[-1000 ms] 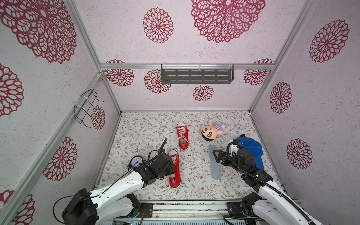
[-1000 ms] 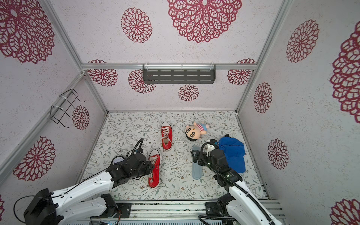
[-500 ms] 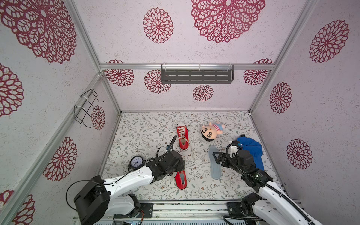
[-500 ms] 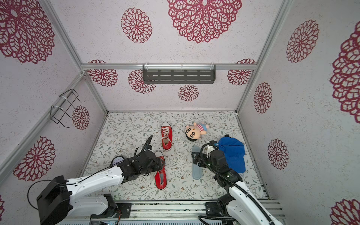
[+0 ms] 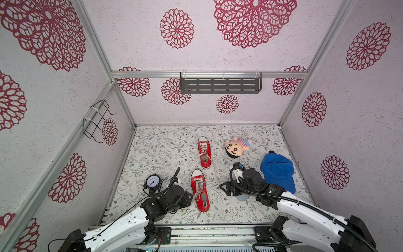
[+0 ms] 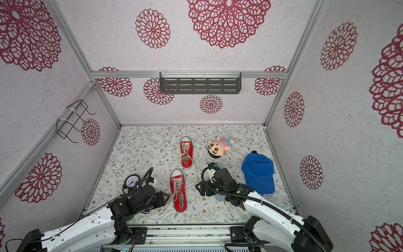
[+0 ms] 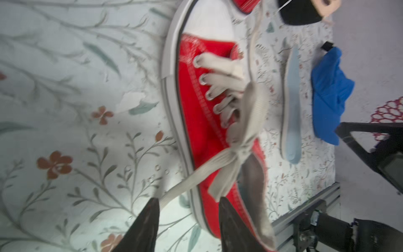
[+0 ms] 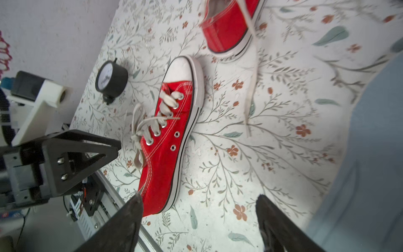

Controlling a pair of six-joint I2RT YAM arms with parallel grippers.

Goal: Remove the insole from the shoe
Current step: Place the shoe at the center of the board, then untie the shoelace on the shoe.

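Since a second ago the left gripper [image 7: 188, 203] has pulled back from the shoe [image 5: 199, 192], which has shifted a little. The right arm has swung in over the insole [image 7: 292, 104]. The insole lies flat on the tabletop [image 5: 157, 148], outside the shoe, between it and the cap [image 5: 278, 172]. In both top views the arm hides most of it. The left gripper is parted and empty beside the heel. The right gripper [image 8: 198, 197] is spread wide, holding nothing. The insole looks thin, light and floppy. Lying flat it likely resists pinching, so one end or edge seems the best hold.
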